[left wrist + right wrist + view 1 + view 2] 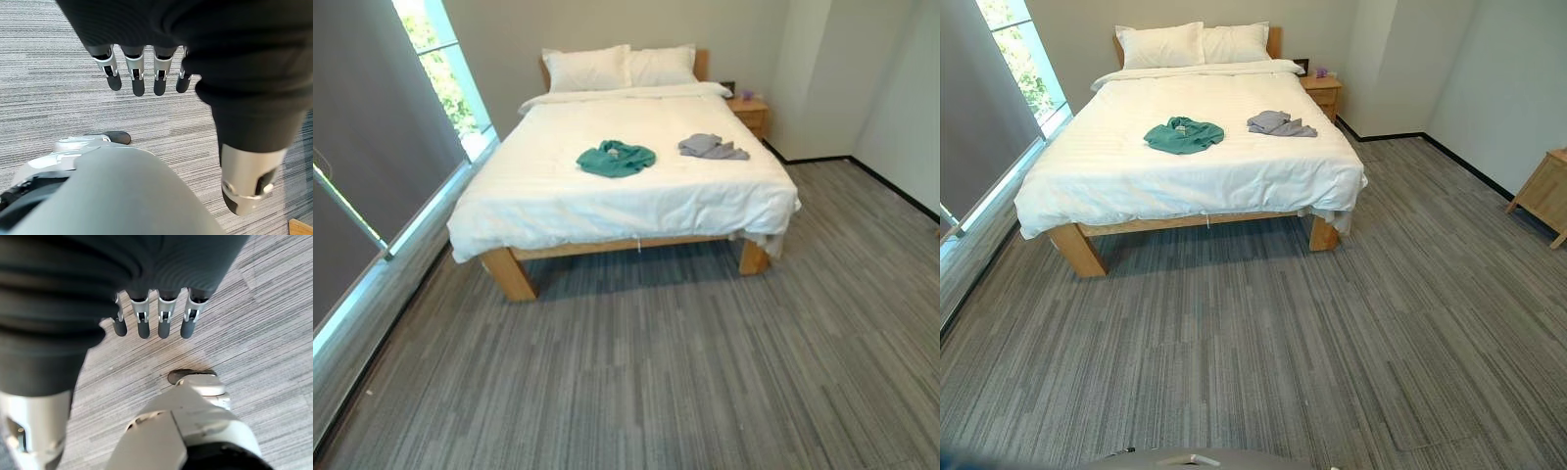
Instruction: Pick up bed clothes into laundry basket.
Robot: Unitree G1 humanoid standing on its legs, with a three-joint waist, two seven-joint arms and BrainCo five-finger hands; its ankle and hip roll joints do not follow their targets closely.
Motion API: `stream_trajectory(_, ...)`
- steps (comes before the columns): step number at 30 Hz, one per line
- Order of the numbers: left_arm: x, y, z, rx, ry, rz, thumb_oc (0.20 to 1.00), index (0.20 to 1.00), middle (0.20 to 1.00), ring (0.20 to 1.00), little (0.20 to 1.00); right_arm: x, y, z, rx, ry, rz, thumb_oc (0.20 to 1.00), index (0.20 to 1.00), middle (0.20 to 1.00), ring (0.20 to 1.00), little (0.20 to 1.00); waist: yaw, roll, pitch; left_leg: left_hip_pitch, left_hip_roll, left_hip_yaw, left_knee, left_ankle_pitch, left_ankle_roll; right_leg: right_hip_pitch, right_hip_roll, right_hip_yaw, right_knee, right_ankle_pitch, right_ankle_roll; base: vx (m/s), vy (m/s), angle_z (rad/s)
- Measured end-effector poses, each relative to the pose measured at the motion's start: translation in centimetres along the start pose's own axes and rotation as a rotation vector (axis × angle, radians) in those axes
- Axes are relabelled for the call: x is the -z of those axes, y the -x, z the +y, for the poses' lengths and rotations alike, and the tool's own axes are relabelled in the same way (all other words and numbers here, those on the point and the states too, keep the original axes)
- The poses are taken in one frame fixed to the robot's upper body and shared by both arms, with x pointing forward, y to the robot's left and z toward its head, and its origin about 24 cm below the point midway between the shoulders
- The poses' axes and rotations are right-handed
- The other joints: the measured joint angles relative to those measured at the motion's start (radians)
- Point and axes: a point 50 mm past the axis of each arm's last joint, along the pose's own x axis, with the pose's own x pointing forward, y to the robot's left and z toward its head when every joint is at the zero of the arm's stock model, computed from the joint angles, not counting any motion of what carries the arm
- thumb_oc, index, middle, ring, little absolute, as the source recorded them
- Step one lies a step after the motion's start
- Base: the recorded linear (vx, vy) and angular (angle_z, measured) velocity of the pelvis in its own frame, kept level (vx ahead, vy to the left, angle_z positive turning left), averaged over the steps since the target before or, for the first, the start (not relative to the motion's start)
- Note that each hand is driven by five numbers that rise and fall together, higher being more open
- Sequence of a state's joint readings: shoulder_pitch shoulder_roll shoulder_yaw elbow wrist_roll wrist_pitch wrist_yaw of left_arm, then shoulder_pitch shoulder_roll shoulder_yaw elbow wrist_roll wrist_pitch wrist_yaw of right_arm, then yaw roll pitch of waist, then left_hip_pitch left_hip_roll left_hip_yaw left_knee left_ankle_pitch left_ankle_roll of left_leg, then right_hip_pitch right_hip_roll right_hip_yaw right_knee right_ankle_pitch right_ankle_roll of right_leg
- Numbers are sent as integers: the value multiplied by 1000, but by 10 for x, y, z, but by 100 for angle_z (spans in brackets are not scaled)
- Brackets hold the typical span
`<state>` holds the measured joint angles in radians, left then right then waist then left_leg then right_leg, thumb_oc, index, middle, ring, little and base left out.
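clothes (616, 158) on bed (558, 196); cabinet (1542, 196), perhaps, at right.

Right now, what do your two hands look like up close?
Each one has a dark ribbed cover over the back and wrist, like a wrinkly black sleeve. My left hand has a row of silver fingers with rounded dark tips poking out, plus a thick silver thumb set apart. My right hand matches it: silver fingers with small black slots and dark tips.

Two crumpled bits of clothing on the white bed (558, 196): a green garment (616, 158) mid-frame, a smaller grey garment (711, 147) just right, apart.
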<state>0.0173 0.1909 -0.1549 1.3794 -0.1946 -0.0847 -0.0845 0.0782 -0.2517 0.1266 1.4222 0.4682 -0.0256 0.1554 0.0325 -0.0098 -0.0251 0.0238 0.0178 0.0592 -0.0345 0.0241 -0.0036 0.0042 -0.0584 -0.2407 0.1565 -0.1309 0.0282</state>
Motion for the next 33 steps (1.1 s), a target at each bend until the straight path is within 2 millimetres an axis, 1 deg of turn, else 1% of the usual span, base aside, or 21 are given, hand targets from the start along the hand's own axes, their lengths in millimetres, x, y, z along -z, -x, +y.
stream_trajectory(4, 1, 0, 1, -1, -44, 6, 1000, 1000, 1000, 1000, 1000, -2, 0, 1, -3, 38, -2, 1000, 1000, 1000, 1000, 1000, -1, -4, 1, 3, 2, 6, -2, 0, 0, 0, 2, 6, 0, 0, 0, 9, -3, -4)
stream_trajectory(6, -2, 0, 2, -12, -62, 2, 1000, 1000, 1000, 1000, 1000, -3, 0, 1, 0, 25, -5, 1000, 1000, 1000, 1000, 1000, -1, -6, 3, 7, 3, 11, -3, 0, 0, 0, 4, 10, 0, 0, 0, -3, 3, -10)
stream_trajectory(7, -13, -1, 3, -29, -87, -22, 1000, 1000, 1000, 1000, 1000, -19, -2, 6, -11, 9, -61, 1000, 1000, 1000, 1000, 1000, -2, -6, 7, 14, 5, 14, -2, 0, 0, 1, 6, 18, 1, -1, 3, -32, 13, -14)
stream_trajectory(8, -17, -2, 3, -32, -92, -36, 1000, 1000, 1000, 1000, 1000, -27, -2, 10, -21, 4, -96, 1000, 1000, 1000, 1000, 1000, -4, -8, 9, 13, 6, 16, -3, 0, 0, -1, 7, 21, 1, 0, 4, -30, 13, -20)
stream_trajectory(9, -35, -2, 2, -36, -100, -105, 1000, 1000, 1000, 1000, 1000, -55, 1, 24, -68, 14, -223, 1000, 1000, 1000, 1000, 1000, -8, -3, 15, 15, 9, 24, -2, 0, -1, -3, 10, 28, 1, 5, 4, -68, 18, -15)
stream_trajectory(10, -57, -2, -1, -38, -107, -187, 1000, 1000, 1000, 1000, 1000, -80, 6, 37, -122, 26, -341, 1000, 1000, 1000, 1000, 1000, -10, -4, 28, 15, 11, 26, -5, 4, -6, -3, 11, 30, 0, 8, 5, -49, 13, -11)
stream_trajectory(11, -74, -1, -3, -35, -111, -239, 1000, 1000, 1000, 1000, 1000, -96, 9, 44, -148, 20, -402, 1000, 1000, 1000, 1000, 1000, -9, -8, 19, 19, 11, 26, -5, 6, -7, 0, 11, 29, 0, 9, 5, -66, 15, -2)
stream_trajectory(12, -92, 2, -7, -27, -120, -300, 1000, 1000, 1000, 1000, 1000, -112, 16, 50, -173, 44, -455, 1000, 1000, 1000, 1000, 1000, -10, -4, 24, 13, 10, 29, -7, 5, -8, -5, 11, 30, 3, 8, 4, -35, 3, 1)
stream_trajectory(13, -117, 10, -10, -9, -118, -417, 1000, 1000, 1000, 1000, 1000, -134, 29, 57, -209, 78, -561, 1000, 1000, 1000, 1000, 1000, -4, -4, 29, 15, 10, 30, -17, 13, -6, -9, 11, 30, 2, 11, 8, -49, 3, 2)
stream_trajectory(14, -145, 22, -12, 8, -105, -546, 1000, 1000, 1000, 1000, 1000, -157, 44, 64, -246, 103, -671, 1000, 1000, 1000, 1000, 1000, -3, 0, 38, 15, 10, 30, -24, 21, -6, -10, 11, 28, 0, 16, 10, -41, -2, 2)
stream_trajectory(15, -160, 34, -12, 20, -104, -634, 1000, 1000, 1000, 1000, 1000, -170, 55, 67, -265, 121, -735, 1000, 1000, 1000, 1000, 1000, -2, 0, 41, 16, 10, 30, -31, 25, -7, -9, 11, 27, -1, 17, 9, -28, -2, 7)
stream_trajectory(16, -188, 59, -12, 46, -92, -816, 1000, 1000, 1000, 1000, 1000, -189, 75, 70, -289, 145, -848, 1000, 1000, 1000, 1000, 1000, -1, 2, 44, 20, 10, 22, -35, 30, -6, 2, 12, 21, -13, 21, 11, -12, -3, 10)
stream_trajectory(17, -198, 70, -11, 51, -80, -884, 1000, 1000, 1000, 1000, 1000, -196, 87, 72, -308, 162, -906, 1000, 1000, 1000, 1000, 1000, -2, 5, 45, 27, 9, 16, -37, 30, -6, 16, 13, 18, -22, 27, 8, -2, -8, 12)
stream_trajectory(19, -207, 81, -7, 40, -70, -956, 1000, 1000, 1000, 1000, 1000, -206, 104, 73, -316, 191, -998, 1000, 1000, 1000, 1000, 1000, -1, 10, 38, 38, 8, 14, -47, 29, -7, 32, 13, 15, -35, 25, 12, 4, -12, 8)
stream_trajectory(20, -208, 94, -5, 23, -45, -1018, 1000, 1000, 1000, 1000, 1000, -210, 118, 71, -309, 206, -1088, 1000, 1000, 1000, 1000, 1000, -2, 17, 44, 41, 7, 12, -53, 29, -7, 35, 14, 9, -50, 25, 14, 8, -19, 14)
stream_trajectory(22, -206, 95, -4, -4, -53, -1021, 1000, 1000, 1000, 1000, 1000, -209, 118, 68, -284, 204, -1095, 1000, 1000, 1000, 1000, 1000, 1, 20, 47, 33, 6, 5, -54, 30, -7, 35, 14, 1, -56, 30, 9, 12, -23, 11)
stream_trajectory(25, -194, 90, -4, -18, -31, -990, 1000, 1000, 1000, 1000, 1000, -198, 112, 64, -270, 233, -1063, 1000, 1000, 1000, 1000, 1000, 0, 20, 52, 34, 7, 5, -54, 30, -7, 43, 16, -1, -71, 33, 9, 0, 0, 0)
stream_trajectory(27, -186, 85, -10, -4, 1, -960, 1000, 1000, 1000, 1000, 1000, -190, 109, 64, -270, 254, -1041, 1000, 1000, 1000, 1000, 1000, -1, 19, 69, 36, 7, 5, -54, 30, -7, 56, 20, -3, -87, 44, 10, 0, 0, 0)
stream_trajectory(29, -180, 82, -12, 6, -3, -940, 1000, 1000, 1000, 1000, 1000, -184, 106, 68, -269, 300, -1024, 1000, 1000, 1000, 1000, 1000, -2, 18, 76, 35, 9, 5, -55, 30, -7, 58, 23, -3, -98, 48, 9, 0, 0, 0)
stream_trajectory(33, -177, 80, -14, 22, 17, -923, 1000, 1000, 1000, 1000, 1000, -177, 101, 74, -293, 298, -992, 1000, 1000, 1000, 1000, 1000, -2, 21, 88, 35, 9, 7, -55, 29, -9, 57, 24, -2, -103, 48, 10, 6, 4, -1)
